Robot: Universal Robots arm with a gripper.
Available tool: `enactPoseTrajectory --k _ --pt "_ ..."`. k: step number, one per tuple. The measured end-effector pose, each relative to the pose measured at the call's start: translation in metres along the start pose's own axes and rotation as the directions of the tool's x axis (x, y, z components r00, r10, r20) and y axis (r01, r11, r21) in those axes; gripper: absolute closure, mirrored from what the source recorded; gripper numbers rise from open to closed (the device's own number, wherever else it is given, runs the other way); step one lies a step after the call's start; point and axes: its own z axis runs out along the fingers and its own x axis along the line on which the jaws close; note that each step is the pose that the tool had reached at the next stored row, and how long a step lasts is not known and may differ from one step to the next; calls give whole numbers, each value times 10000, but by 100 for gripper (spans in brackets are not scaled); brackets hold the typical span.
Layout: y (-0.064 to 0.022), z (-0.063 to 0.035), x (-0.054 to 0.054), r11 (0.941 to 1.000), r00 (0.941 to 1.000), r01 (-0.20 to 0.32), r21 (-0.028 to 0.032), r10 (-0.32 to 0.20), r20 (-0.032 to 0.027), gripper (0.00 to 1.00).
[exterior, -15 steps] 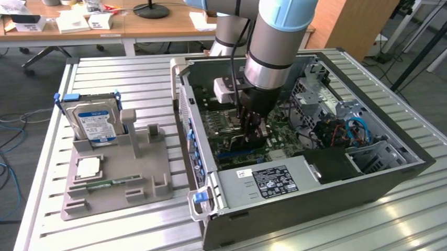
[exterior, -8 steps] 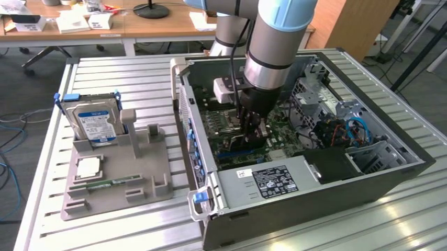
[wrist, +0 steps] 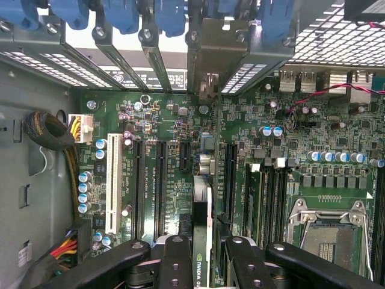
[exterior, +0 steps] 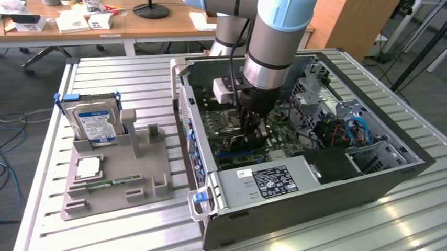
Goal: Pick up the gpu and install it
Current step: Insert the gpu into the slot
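The gpu [wrist: 202,205] is a thin dark card seen edge-on, standing upright over the green motherboard [wrist: 168,120] inside the open computer case [exterior: 391,172]. Its pale metal end bracket [wrist: 209,57] sits at the rear slot openings among the blue clips. My gripper [wrist: 204,265] is shut on the gpu, with a black finger [wrist: 175,259] on each side of the card. In the exterior view the gripper [exterior: 252,133] reaches down into the middle of the case with the dark card [exterior: 241,142] below it, low over the expansion slots. I cannot tell whether the card's edge touches a slot.
Black expansion slots [wrist: 159,180] and a white slot [wrist: 112,180] lie beside the card; the processor socket [wrist: 328,232] is close by. The grey power supply [exterior: 276,180] fills the case's near corner. On the exterior view's left, a grey holder [exterior: 119,172] carries a hard drive [exterior: 94,123] and a memory stick [exterior: 104,184].
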Motion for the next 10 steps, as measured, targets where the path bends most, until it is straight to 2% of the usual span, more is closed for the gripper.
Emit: enactPoseTrajectory --k 10 --pt "6 13 0 10000 10000 3 19 -3 -2 74"
